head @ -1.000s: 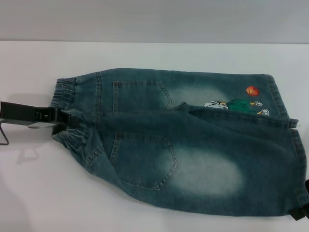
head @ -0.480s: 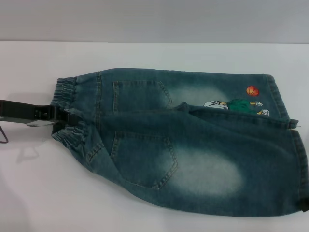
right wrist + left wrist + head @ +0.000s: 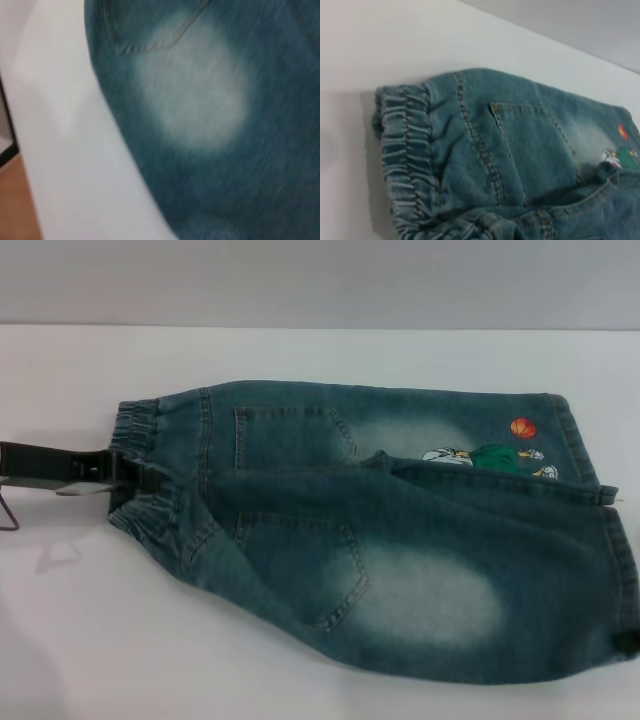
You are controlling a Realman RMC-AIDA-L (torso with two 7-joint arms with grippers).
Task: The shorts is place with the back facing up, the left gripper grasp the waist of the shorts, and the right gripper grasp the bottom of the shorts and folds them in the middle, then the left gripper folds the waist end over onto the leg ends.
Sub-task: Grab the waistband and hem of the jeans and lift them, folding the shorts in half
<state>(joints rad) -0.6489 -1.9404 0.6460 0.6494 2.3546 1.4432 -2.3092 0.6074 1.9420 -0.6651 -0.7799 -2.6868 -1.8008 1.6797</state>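
The shorts (image 3: 390, 530) are lying across the white desk (image 3: 300, 350), near half lifting. The left gripper (image 3: 140, 478) is pinching the waist (image 3: 140, 470) with closed jaws; the right one's jaws I cannot tell. Soft, weighty denim is drooping, so hems make firmer holds.

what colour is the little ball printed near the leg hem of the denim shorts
Orange-red, on the blue faded denim shorts; the small ball print shows best in the head view.

You have a plain white table (image 3: 320, 350) filling most of the head view, with a pale grey wall (image 3: 320, 280) behind its far edge. In the right wrist view, a strip of brown floor (image 3: 17, 205) shows past the table's edge.
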